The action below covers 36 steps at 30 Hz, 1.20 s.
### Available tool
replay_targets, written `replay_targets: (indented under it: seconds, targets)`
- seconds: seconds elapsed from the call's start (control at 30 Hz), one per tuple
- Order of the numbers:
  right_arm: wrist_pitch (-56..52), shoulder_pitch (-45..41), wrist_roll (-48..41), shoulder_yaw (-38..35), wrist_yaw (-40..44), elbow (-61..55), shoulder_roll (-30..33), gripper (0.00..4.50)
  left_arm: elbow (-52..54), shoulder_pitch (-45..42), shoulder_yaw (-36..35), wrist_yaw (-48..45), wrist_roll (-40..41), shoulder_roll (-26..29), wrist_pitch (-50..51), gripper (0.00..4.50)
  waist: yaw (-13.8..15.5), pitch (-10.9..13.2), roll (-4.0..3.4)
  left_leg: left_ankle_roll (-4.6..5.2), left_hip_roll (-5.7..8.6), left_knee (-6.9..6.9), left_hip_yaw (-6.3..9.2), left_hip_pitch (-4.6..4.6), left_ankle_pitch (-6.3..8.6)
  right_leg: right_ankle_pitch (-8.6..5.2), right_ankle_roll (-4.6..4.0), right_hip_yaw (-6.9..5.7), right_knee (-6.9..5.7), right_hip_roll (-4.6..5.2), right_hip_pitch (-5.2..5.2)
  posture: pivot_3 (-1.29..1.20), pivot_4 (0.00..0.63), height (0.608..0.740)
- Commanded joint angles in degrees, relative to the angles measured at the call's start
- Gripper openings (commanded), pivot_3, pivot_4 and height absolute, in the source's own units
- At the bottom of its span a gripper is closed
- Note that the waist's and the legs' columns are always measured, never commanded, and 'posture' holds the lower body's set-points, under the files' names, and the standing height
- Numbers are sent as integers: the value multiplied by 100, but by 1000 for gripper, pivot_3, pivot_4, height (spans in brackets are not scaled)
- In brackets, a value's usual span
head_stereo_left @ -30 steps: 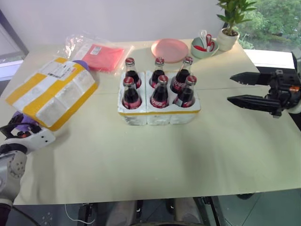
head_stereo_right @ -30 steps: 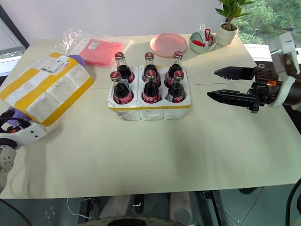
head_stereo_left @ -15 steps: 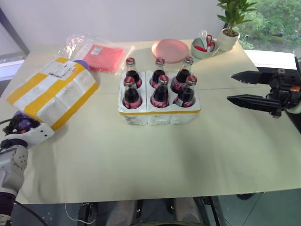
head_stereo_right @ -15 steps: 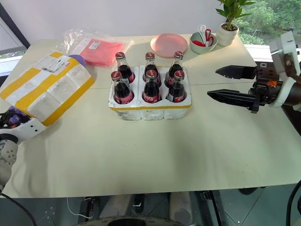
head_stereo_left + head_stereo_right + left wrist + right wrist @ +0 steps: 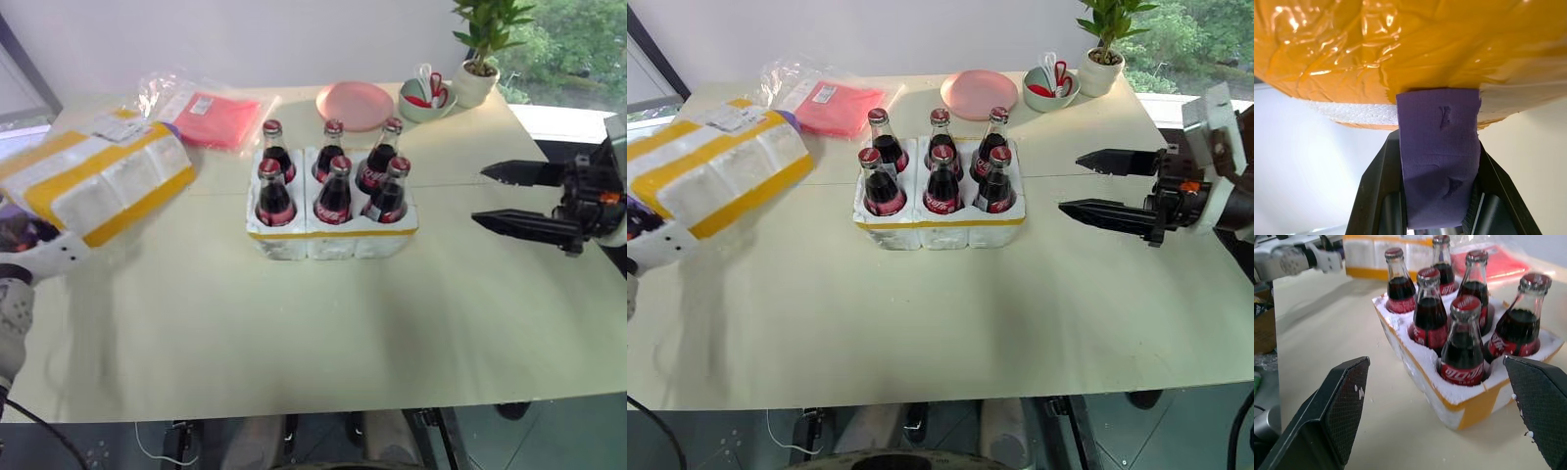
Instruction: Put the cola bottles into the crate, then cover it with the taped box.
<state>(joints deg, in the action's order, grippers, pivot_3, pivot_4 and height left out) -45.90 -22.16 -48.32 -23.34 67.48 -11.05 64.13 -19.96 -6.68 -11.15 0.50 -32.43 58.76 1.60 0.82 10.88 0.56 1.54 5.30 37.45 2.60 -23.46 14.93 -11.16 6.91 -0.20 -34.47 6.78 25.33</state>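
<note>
the six cola bottles [image 5: 333, 181] stand upright in the sockets of the crate [image 5: 331, 238], a low white foam block with a yellow tape band, which sits on the table [image 5: 323, 333] a little toward the far side of its middle. the bottles form two rows of three, red caps up.

at the left edge of the scene the taped box [image 5: 93, 181] is off the table surface, tilted, with its shipping label on the far upper face. the left gripper [image 5: 1440, 196] is clamped on a purple tab [image 5: 1439, 156] that sticks out from the box's near left end; in the left wrist view the black fingers [image 5: 1374, 196] press the tab from both sides, right under the yellow tape.

the right gripper [image 5: 1102, 186] hovers above the table to the right of the crate, well apart from it, its two black fingers [image 5: 1107, 213] spread wide and pointing left toward the bottles, holding nothing.

on the far side of the table lie a red packet in clear plastic [image 5: 211, 116], a pink plate [image 5: 354, 104], a small bowl [image 5: 424, 98] and a potted plant [image 5: 477, 59].
</note>
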Motion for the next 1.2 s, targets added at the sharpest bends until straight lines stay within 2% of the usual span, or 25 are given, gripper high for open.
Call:
replay_targets:
  seconds: [0.03,0.2,0.43,0.63,0.83,0.93,1.0,1.13,1.2]
  targets:
    - [167,21,69,-175,44,-19,72,4500,440,-482,-461,-57,377,359,-282,1114,10,1,7,0,0,1,1,-1,0,0,0,-1,0,0,0,0,150,740]
    - [262,82,165,-175,15,62,9,4500,675,-1475,-373,-576,1008,424,-725,1114,-7,0,6,0,0,8,-2,-1,-1,4,4,-1,-1,-1,-4,0,150,740]
    - [409,194,324,-195,43,161,25,4500,1015,-3008,527,-2133,1956,165,-2034,1114,-8,0,6,14,0,24,-8,-2,-10,6,6,-2,-12,-4,-4,0,150,740]
    - [398,430,343,-402,-64,54,-11,4500,880,-3821,1155,-3078,2186,-108,-2894,1114,-19,1,7,21,1,47,-15,-2,-8,6,7,-1,-25,-4,-9,0,150,740]
    - [313,784,251,-734,-265,-216,-86,4500,684,-3968,1655,-3448,1686,-203,-3490,1114,-10,1,7,27,0,59,-42,1,-7,6,7,1,-53,-5,2,0,150,740]
    - [251,928,194,-887,-379,-362,-141,4500,503,-3975,1994,-3208,681,-164,-3483,1114,-8,1,8,29,0,66,-45,3,-6,6,7,2,-57,-5,-1,0,150,740]
    - [219,994,157,-956,-441,-449,-167,4500,479,-3935,2091,-3080,295,-177,-3406,1114,-9,2,10,30,0,67,-48,4,-6,6,8,3,-57,-6,-3,0,150,740]
    - [137,1007,44,-1019,-589,-531,-218,4500,705,-3693,2133,-2944,-29,-321,-3193,2430,-17,2,10,32,-1,67,-50,4,-5,7,9,5,-59,-7,-2,0,150,740]
    - [120,1002,24,-1008,-617,-538,-221,4500,760,-3502,2123,-2883,-233,-236,-3176,3509,-14,2,10,32,-1,67,-50,5,-5,6,9,5,-60,-7,-1,0,150,740]
